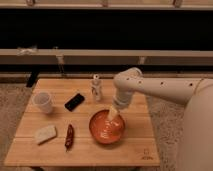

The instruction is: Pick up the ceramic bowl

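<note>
**Desk seen from the front.** The ceramic bowl (106, 129) is sitting on the wooden desk (137, 147), right of centre and toward the near edge, with a strip of bare wood lying between its rim and that edge. The hand (115, 114) is hanging over the bowl's far right rim, pointing down into it. It is open; whether the rim is being touched cannot be told. The white arm (155, 89) is reaching in from the right, crossing above the desk's far right corner. A small bottle (96, 88) is standing upright just behind the bowl, close to the arm's bend. A flat black object (74, 102) is lying left of the bottle, and a white cup (43, 101) is standing farther left, near the left edge. A red chili (69, 136) is lying just left of the bowl, apart from it, with a pale block (45, 134) beyond it. Open wood is being left to the bowl's right and at the near right corner.
</note>
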### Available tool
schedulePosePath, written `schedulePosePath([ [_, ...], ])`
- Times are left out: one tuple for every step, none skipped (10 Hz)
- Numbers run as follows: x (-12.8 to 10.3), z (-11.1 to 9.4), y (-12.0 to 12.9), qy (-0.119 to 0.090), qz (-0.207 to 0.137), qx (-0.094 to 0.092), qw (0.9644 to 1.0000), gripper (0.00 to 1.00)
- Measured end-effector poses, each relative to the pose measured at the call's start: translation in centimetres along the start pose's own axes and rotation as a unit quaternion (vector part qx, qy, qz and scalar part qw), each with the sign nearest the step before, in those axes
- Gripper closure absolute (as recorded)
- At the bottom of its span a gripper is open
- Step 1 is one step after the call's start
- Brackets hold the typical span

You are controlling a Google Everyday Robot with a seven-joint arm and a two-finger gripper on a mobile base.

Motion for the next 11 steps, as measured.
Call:
schedulePosePath([
  [0.6, 1.0, -0.1, 0.006, 0.007, -0.005, 0.9999, 0.20],
  [0.9, 1.5, -0.2, 0.010, 0.009, -0.008, 0.9999, 0.20],
  [1.0, 2.2, 0.1, 0.015, 0.008, -0.010, 0.9998, 0.20],
  [0.9, 3.1, 0.4, 0.021, 0.007, -0.012, 0.9997, 0.20],
  [1.1, 3.4, 0.2, 0.024, 0.009, -0.012, 0.9996, 0.20],
  [1.3, 3.9, 0.1, 0.028, 0.012, -0.012, 0.9995, 0.20],
  [1.3, 4.3, 0.0, 0.031, 0.015, -0.012, 0.9993, 0.20],
  [1.3, 4.7, -0.1, 0.033, 0.016, -0.011, 0.9993, 0.20],
  [1.3, 5.1, -0.3, 0.037, 0.016, -0.009, 0.9992, 0.20],
  [1.5, 5.5, -0.4, 0.046, 0.012, -0.007, 0.9988, 0.21],
  [1.4, 5.8, -0.3, 0.054, 0.006, -0.008, 0.9985, 0.27],
])
